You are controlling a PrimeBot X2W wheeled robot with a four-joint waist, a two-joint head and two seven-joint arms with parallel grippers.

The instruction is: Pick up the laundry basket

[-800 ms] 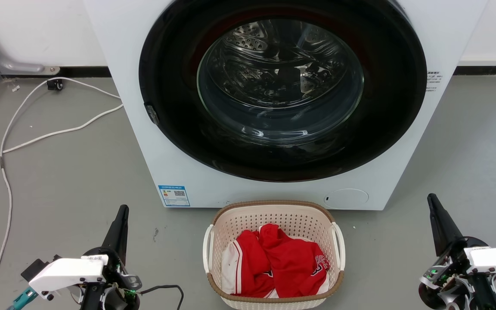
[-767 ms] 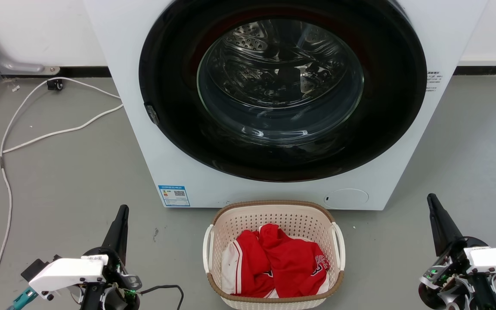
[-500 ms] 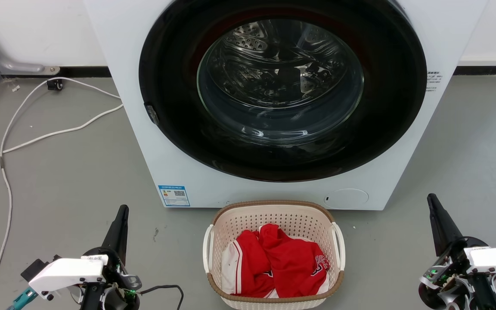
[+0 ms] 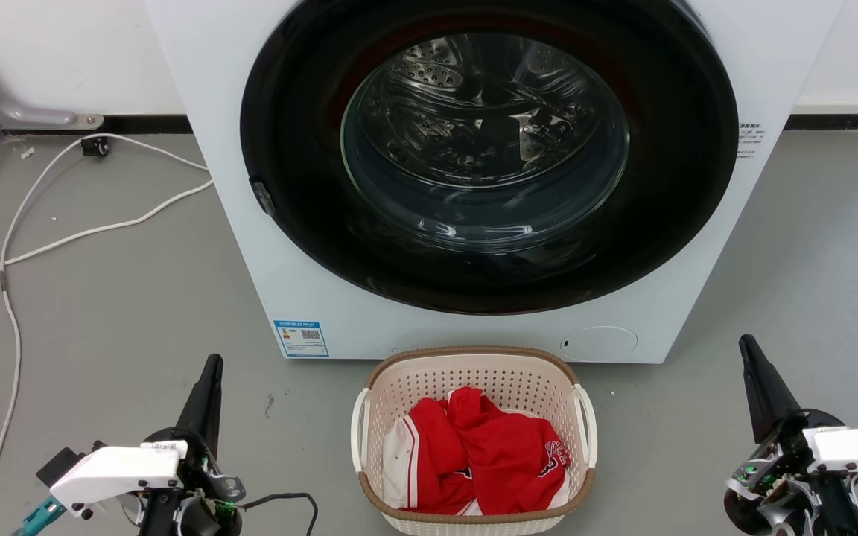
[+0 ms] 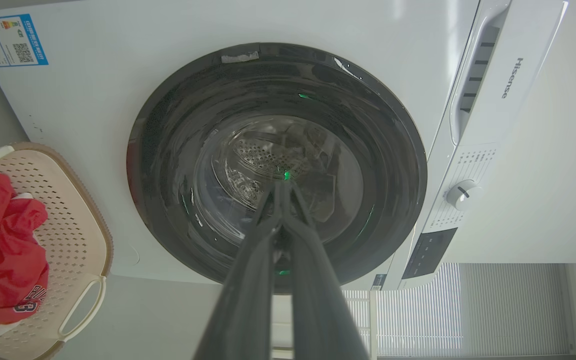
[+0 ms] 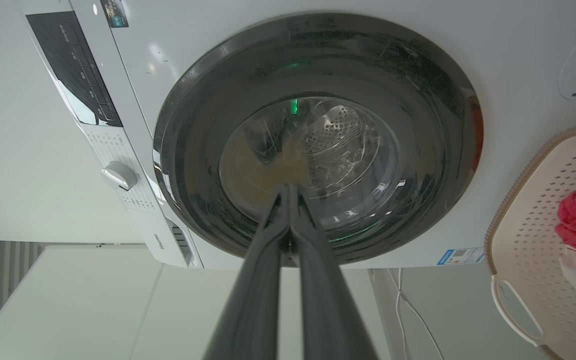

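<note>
Sitting on the floor [image 4: 116, 313], the laundry basket [image 4: 503, 380] is centred just in front of the washer [image 4: 265, 246], w/ its back rim near the washer's lower front panel.

1. Basket pos.: upright, open side up. A red garment [image 4: 503, 454] w/ white trim lies crumpled inside. White side handles [image 4: 359, 428] sit one per side, both free.
2. Left hand [image 4: 211, 372]: low at the lower left of the head view, fingers pointing up that view. It is to the basket's left and well apart from it. In the left wrist view the left hand [image 5: 282, 187] has its two fingers pressed together at the tips, nothing btwn them. The basket [image 5: 68, 215] shows at that view's left edge.
3. Right hand [image 4: 748, 350]: low at the lower right of the head view, to the basket's right and well apart from it. In the right wrist view the right hand [image 6: 289, 190] has its fingers closed tip to tip, holding nothing. The basket [image 6: 533, 240] shows at that view's right edge.
4. Washer: round dark door [image 4: 310, 149] closed, steel drum visible through the glass. A blue label [image 4: 300, 339] sits at the lower left of the front panel.
5. Floor: a white cable [image 4: 64, 238] runs along it left of the washer.
</note>
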